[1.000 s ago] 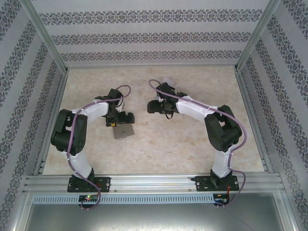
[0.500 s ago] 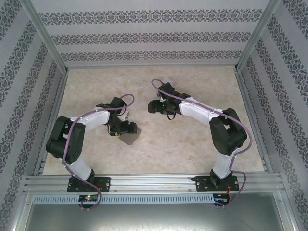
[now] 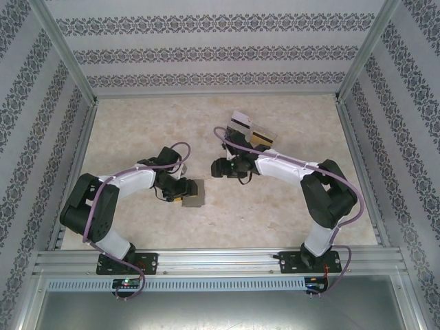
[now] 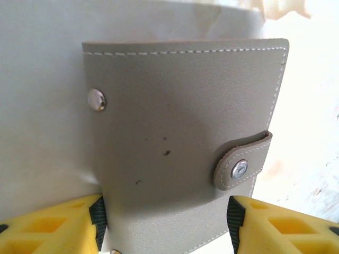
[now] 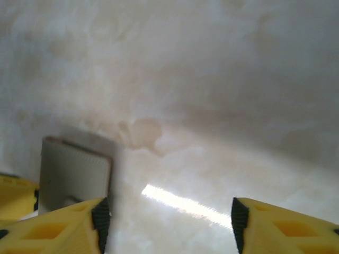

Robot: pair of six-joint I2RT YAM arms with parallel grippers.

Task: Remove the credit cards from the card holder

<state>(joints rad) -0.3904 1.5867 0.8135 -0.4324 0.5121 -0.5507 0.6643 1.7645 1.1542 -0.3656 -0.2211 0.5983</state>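
Card holder [image 3: 194,194] lies on the table [image 3: 289,206] just ahead of the left arm, a little left of centre. We see it folded shut: its strap [image 4: 242,161] wraps over one side edge and is snapped down on the grey face. No cards show from inside it.

The left gripper [image 4: 167,228] is over the holder's near end with one pad by the left edge and the other over the grey face, short of the right edge, so we read it as placed for a grasp across the holder's width (how firmly it holds, if at all, we cannot say). That hold would make sense to us: with the holder pinned by its sides, the face and the strap would be bare for another hand to work on. The right gripper [image 5: 167,225] hovers near it over bare table, fingers apart with nothing between them. It is aimed toward the holder, which we judge suits it for popping the snap.

In the left wrist view the holder's long axis runs straight away from the fingers, in line with the left gripper's reach. The strap edge (the side that opens) is on the right there, and the fold is presumably on the left. From above, its edges sit roughly square to the table's. Beyond the right arm, well apart from the holder, a white card [image 3: 240,119] and a gold card [image 3: 260,138] lie side by side.
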